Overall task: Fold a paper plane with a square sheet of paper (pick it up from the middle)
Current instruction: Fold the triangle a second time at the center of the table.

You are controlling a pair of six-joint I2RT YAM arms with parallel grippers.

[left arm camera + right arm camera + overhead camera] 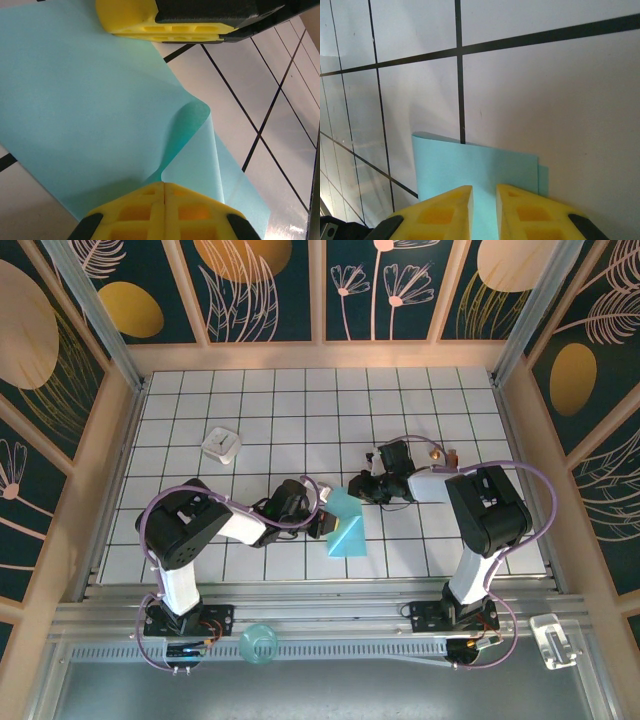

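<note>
The square sheet of paper (348, 535), partly folded, is laid on the table (300, 410); its raised fold is pinched in the clenched left gripper (164, 186), another edge straddled by the slightly parted right gripper (484, 192).

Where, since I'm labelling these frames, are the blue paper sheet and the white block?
blue paper sheet (352, 538), top external view, on its flat lower part.
white block (221, 445), top external view, on the middle of its top face.

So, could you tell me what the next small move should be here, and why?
Probably draw the right gripper back off the square sheet of paper: its jaws stand slightly apart around the sheet's edge, while the shut left gripper appears to pinch the sheet beside a loose, uncreased curl.
</note>
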